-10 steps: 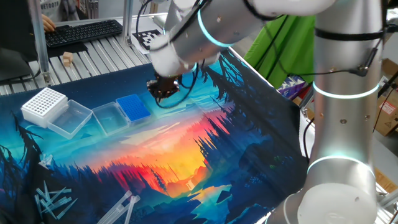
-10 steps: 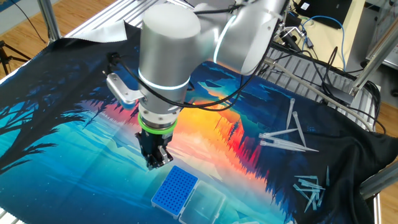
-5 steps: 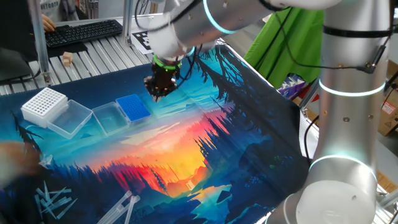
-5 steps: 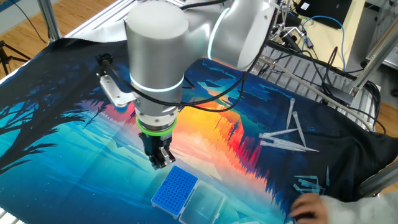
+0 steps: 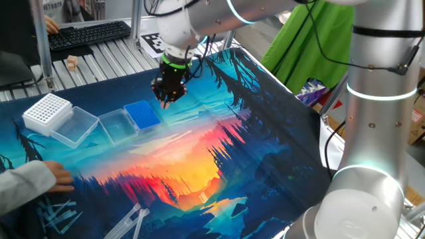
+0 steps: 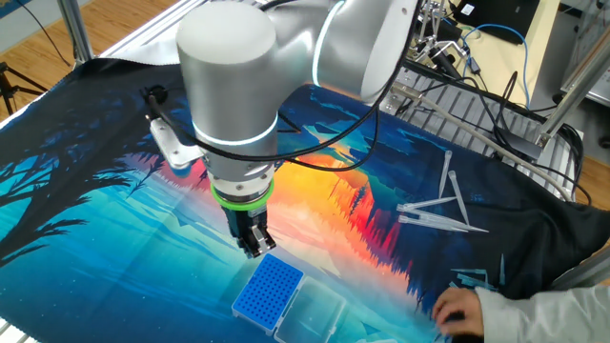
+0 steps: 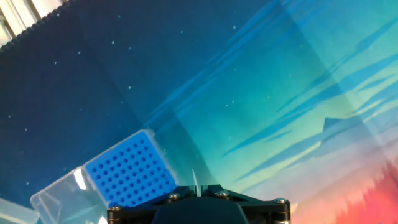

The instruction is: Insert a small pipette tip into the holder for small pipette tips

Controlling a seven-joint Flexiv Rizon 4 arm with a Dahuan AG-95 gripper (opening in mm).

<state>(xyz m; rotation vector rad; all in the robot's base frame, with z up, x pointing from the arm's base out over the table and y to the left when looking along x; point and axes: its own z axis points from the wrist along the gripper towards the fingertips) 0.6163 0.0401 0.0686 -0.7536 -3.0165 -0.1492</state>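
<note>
My gripper [image 5: 165,98] hangs a little above the mat, just right of the small blue holder [image 5: 142,114] with its clear lid [image 5: 114,125] folded open. It is shut on the small pipette tip [image 7: 194,179], a thin whitish cone that sticks out between the fingertips in the hand view. In the other fixed view the gripper [image 6: 253,246] hovers just above the holder's [image 6: 268,291] far edge. In the hand view the holder [image 7: 129,170] lies left of the tip.
A white perforated rack [image 5: 46,110] with its clear lid stands left of the holder. Loose clear tips lie at the front left [image 5: 58,214] and on the mat [image 6: 440,205]. A person's hand [image 5: 58,176] reaches onto the mat there, also in the other fixed view [image 6: 457,310].
My gripper has moved a little farther and higher over the mat near the blue holder. A person's hand and sleeve have come in at the pile of loose tips.
</note>
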